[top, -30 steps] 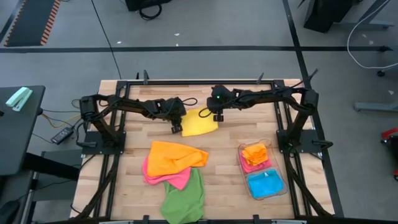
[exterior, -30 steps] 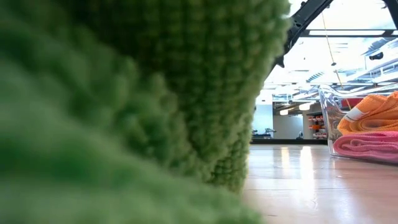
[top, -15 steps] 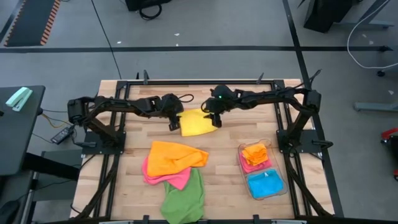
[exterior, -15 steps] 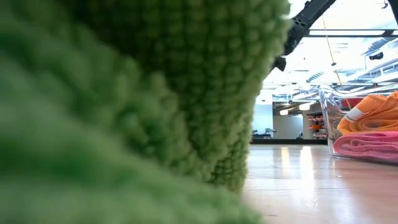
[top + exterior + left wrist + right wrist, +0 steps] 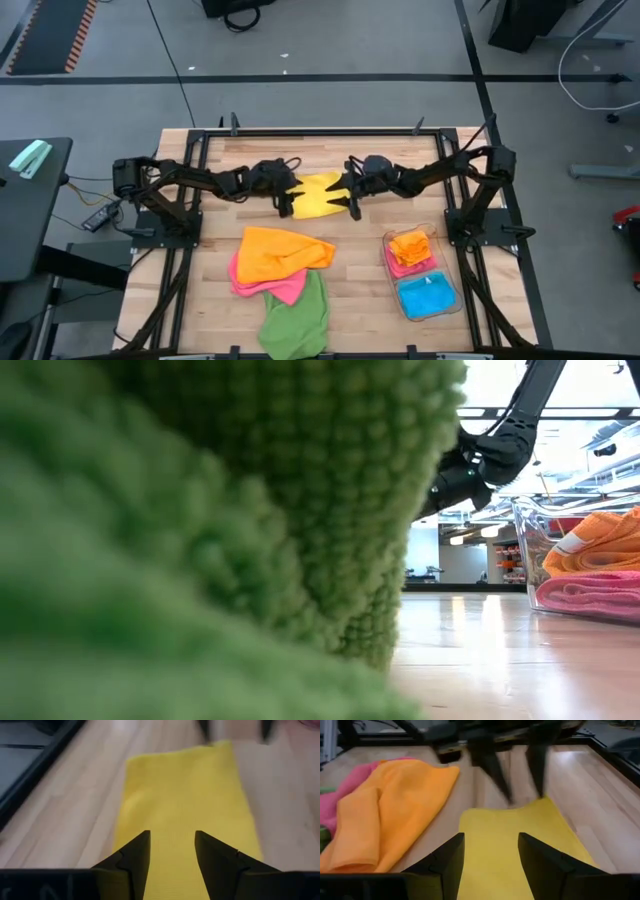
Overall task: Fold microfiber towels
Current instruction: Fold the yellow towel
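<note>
Yellow square microfiber towel mid-fold; left gripper and right gripper at its 2 opposite ends, fingers parted, ungrasped. Next: pinch edges.

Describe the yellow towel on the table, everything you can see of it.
The yellow towel is a plain bright-yellow soft cloth lying flat on the wooden table, at its far middle, apart from the other towels. It looks folded into a nearly square shape with slightly wavy edges. The left gripper and right gripper hover open over its opposite ends; no grip on the cloth is visible.
</note>
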Robot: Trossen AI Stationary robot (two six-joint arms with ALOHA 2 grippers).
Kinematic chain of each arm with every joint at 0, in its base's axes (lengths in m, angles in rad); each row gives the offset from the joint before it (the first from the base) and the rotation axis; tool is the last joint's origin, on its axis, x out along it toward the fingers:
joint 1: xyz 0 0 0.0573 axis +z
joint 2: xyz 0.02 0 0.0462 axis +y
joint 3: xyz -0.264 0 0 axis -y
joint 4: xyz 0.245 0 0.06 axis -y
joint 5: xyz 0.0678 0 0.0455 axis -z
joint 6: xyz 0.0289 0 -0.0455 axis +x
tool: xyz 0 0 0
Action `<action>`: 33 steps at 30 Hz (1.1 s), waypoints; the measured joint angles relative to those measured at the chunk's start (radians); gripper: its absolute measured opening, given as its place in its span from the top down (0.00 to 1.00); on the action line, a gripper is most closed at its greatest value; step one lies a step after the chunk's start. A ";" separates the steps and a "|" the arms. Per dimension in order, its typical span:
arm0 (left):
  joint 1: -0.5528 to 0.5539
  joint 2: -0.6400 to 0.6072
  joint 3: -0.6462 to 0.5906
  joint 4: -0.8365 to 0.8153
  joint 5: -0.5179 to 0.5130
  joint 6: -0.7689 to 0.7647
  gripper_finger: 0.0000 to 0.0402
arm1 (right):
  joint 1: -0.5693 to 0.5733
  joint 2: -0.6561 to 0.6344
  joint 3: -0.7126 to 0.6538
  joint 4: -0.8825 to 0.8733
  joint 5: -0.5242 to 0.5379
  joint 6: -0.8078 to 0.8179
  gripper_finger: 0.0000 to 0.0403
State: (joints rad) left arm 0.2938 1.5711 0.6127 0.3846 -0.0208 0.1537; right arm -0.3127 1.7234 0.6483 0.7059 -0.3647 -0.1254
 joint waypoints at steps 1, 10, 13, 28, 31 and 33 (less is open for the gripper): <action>0.008 0.000 -0.018 0.028 0.000 -0.014 0.60 | 0.007 0.006 0.000 0.003 -0.001 -0.007 0.52; 0.019 0.036 -0.089 0.129 0.001 -0.065 0.66 | -0.007 0.136 0.004 0.106 -0.011 -0.042 0.54; 0.014 0.087 -0.087 0.203 0.000 -0.064 0.68 | -0.014 0.171 0.006 0.143 -0.015 -0.034 0.55; 0.013 0.267 -0.083 0.318 -0.005 -0.112 0.70 | -0.061 0.197 0.013 0.141 -0.029 -0.036 0.55; 0.010 0.267 -0.083 0.313 -0.005 -0.111 0.71 | -0.066 0.222 0.013 0.139 -0.028 -0.035 0.55; 0.010 0.267 -0.083 0.314 -0.005 -0.112 0.71 | -0.065 0.244 0.013 0.139 -0.029 -0.035 0.55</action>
State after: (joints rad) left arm 0.3038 1.8385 0.5301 0.6985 -0.0257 0.0416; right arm -0.3773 1.9672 0.6609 0.8449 -0.3940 -0.1607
